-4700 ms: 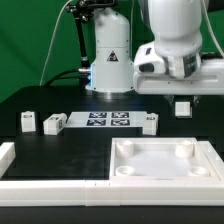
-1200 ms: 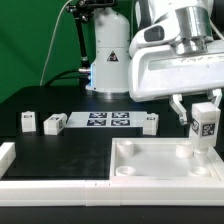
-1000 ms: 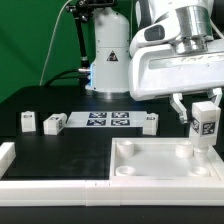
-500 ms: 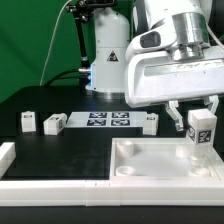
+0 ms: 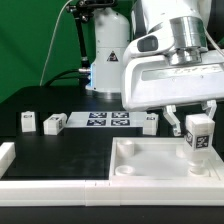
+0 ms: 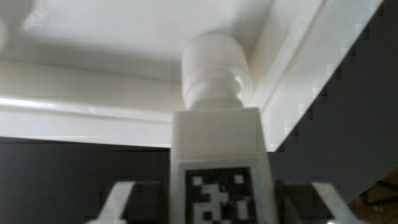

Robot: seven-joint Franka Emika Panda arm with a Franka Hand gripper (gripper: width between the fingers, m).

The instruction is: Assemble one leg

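The leg (image 5: 198, 135), a small white block with a square tag, stands upright over the near corner socket of the large white tray-like piece (image 5: 150, 166), on the exterior view's right. My gripper (image 5: 196, 126) comes down from above, its fingers on either side of the leg, shut on it. In the wrist view the leg (image 6: 221, 150) runs out from between the fingers of the gripper (image 6: 222, 205). Its rounded end points into the corner of the tray-like piece (image 6: 107, 80). I cannot tell whether that end is seated in the socket.
Three more small white tagged blocks (image 5: 27, 121) (image 5: 53, 123) (image 5: 150, 122) lie on the black table beside the marker board (image 5: 108, 120). A white raised border (image 5: 10, 158) runs along the front left. The robot's base (image 5: 108, 60) stands behind.
The gripper picked the leg up, carried it over the tray-like piece's near right corner, and over the last second has lowered it and shifted it slightly to the exterior view's left.
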